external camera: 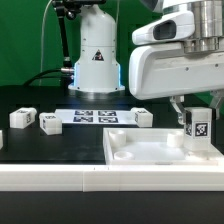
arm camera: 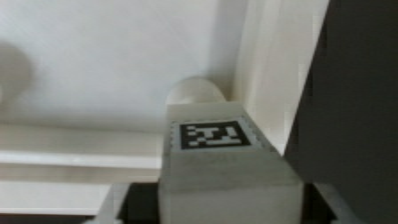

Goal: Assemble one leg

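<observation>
Finding 1: The leg (external camera: 197, 128) stands upright with its long axis vertical. It is at the corner of the white panel (external camera: 140, 152) on the exterior view's right. Whether its lower end is seated there cannot be told.

Finding 2: Its square black-and-white tag faces the exterior camera. No readable writing or brand shows.

Finding 3: The gripper (arm camera: 222, 195) has its fingers closed against the leg's sides, holding it.

Finding 4: A loose block (external camera: 145, 117) lies on the black table (external camera: 40, 142), just beside the marker board (external camera: 95, 116).

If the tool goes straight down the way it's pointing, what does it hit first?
Probably the panel: the leg in the tool stands over its corner recess, so the leg's base meets that first. Depth is unclear.
</observation>
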You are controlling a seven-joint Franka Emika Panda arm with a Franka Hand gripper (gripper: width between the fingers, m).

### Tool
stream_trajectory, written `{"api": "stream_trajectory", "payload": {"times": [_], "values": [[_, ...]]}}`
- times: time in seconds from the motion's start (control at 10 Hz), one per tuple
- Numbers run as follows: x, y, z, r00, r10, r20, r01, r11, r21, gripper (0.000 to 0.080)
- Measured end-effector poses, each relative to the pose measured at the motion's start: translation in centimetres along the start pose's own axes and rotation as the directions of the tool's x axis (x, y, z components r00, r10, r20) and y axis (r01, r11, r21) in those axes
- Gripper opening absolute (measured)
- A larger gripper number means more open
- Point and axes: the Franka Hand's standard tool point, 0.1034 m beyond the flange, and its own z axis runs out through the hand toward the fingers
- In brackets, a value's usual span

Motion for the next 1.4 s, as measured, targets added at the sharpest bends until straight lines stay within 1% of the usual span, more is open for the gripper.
{"api": "stream_trajectory", "payload": {"times": [0.2, 0.4, 0.5, 0.6, 0.8, 0.9, 1.0, 1.1, 1.2, 1.3, 1.4], "values": [[0.0, 0.03, 0.01, 0.999, 0.038, 0.0, -0.038, 0.999, -0.001, 0.0298], [0.08, -0.01, -0.02, 0.969, 0.248, -0.01, -0.248, 0.969, -0.003, 0.0298], [-0.04, 0.13, 0.12, 0.916, 0.401, -0.03, -0.401, 0.916, 0.008, 0.0298], [0.08, 0.25, 0.14, 0.867, 0.495, -0.052, -0.495, 0.869, 0.025, 0.0298], [0.5, -0.09, 0.32, 0.686, 0.724, -0.075, -0.722, 0.69, 0.053, 0.0298], [0.58, -0.11, 0.33, 0.615, 0.785, -0.072, -0.783, 0.619, 0.062, 0.0298], [0.58, -0.14, 0.32, 0.521, 0.851, -0.064, -0.848, 0.525, 0.069, 0.0298], [0.56, -0.05, 0.3, 0.49, 0.87, -0.054, -0.868, 0.493, 0.066, 0.0298], [0.52, 0.03, 0.3, 0.453, 0.891, -0.041, -0.888, 0.455, 0.067, 0.0298], [0.48, -0.07, 0.34, 0.405, 0.914, -0.032, -0.911, 0.406, 0.073, 0.0298], [0.47, -0.11, 0.35, 0.427, 0.904, -0.033, -0.901, 0.428, 0.072, 0.0298]]}}
